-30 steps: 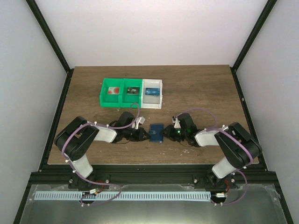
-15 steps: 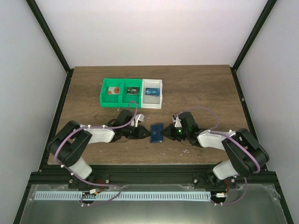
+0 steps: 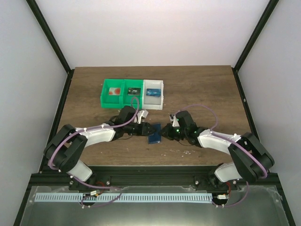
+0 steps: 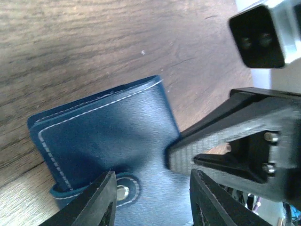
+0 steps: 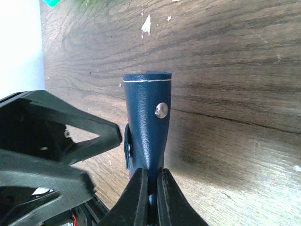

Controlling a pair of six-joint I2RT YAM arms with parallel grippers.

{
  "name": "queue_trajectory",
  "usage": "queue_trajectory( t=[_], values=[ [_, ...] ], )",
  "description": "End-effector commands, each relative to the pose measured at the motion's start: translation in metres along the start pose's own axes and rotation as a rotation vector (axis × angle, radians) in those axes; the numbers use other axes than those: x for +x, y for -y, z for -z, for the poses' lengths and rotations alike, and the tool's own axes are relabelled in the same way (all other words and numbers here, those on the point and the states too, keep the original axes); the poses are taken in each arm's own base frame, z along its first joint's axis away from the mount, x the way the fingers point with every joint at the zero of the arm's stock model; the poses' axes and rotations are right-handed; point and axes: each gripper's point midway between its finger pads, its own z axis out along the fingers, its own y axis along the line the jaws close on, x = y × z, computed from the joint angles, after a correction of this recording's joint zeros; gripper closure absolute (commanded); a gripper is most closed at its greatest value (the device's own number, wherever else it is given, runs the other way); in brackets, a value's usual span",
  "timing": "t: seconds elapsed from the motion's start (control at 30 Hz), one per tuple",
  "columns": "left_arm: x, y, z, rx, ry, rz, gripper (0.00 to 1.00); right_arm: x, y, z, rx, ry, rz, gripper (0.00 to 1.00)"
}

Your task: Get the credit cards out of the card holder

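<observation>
The card holder point(image 3: 154, 133), a navy wallet with white stitching and a metal snap, is held tilted in the air between the two arms. My right gripper point(image 5: 150, 190) is shut on its near edge, and the holder point(image 5: 147, 117) rises straight up from the fingers. My left gripper point(image 4: 153, 202) is open over the holder's point(image 4: 103, 136) snap side. The strap tab lies between its fingers, apart from both. No credit cards show at the holder. A whitish card with a red spot point(image 3: 113, 91) lies in the green bin.
A green bin point(image 3: 121, 100) with two compartments and a white bin point(image 3: 153, 104) stand side by side at the back of the wooden table point(image 3: 207, 94). Black frame posts line both table sides. Small white specks lie near the right arm point(image 3: 186, 151).
My left gripper has opened and risen higher over the holder. The right gripper closed on the holder, which has shifted slightly left and been lifted off the table, tilted.
</observation>
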Motion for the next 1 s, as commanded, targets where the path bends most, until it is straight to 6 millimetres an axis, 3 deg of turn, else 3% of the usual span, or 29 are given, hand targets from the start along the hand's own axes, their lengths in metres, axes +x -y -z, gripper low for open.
queue_trajectory(
  t=[0.0, 0.13, 0.5, 0.77, 0.97],
  values=[
    [0.006, -0.011, -0.008, -0.038, -0.035, -0.013, 0.55, -0.008, -0.022, 0.008, -0.049, 0.037, 0.015, 1.00],
    [0.013, -0.023, -0.014, -0.067, -0.062, -0.006, 0.55, -0.006, -0.027, 0.013, -0.079, 0.043, 0.022, 1.00],
    [0.017, -0.030, -0.019, -0.082, -0.077, -0.002, 0.60, 0.000, -0.034, 0.018, -0.122, 0.033, 0.047, 1.00],
    [0.013, -0.036, -0.014, -0.139, -0.059, -0.019, 0.71, 0.003, -0.023, 0.014, -0.077, 0.020, 0.059, 1.00],
    [0.013, -0.038, -0.014, -0.155, -0.076, -0.024, 0.90, 0.003, -0.012, 0.013, -0.034, 0.030, 0.057, 1.00]
  ],
)
